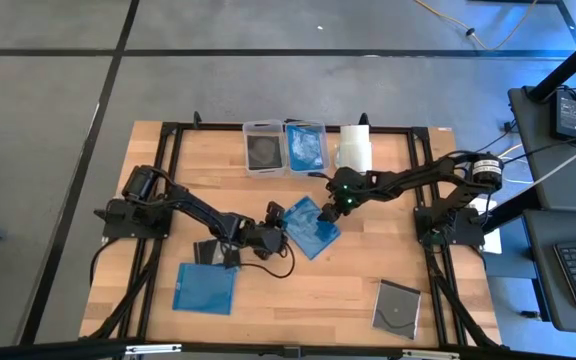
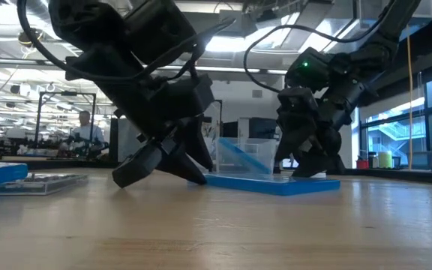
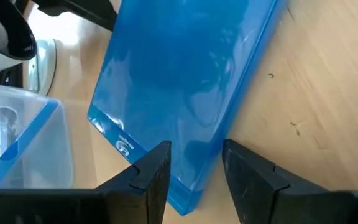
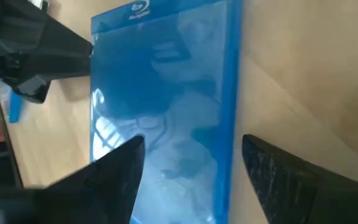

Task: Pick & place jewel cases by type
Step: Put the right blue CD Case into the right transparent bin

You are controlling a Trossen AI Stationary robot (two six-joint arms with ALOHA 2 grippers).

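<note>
Two cases looked sorted into the bins (image 1: 268, 128) at 12 o'clock, while the right gripper (image 1: 340, 207) gaped wide and the left gripper (image 1: 274, 226) stood half-open around the center blue case (image 1: 313, 228), others loose at 6.

A blue jewel case (image 4: 166, 106) lies flat between 2 spread fingers (image 4: 284, 180).
</note>
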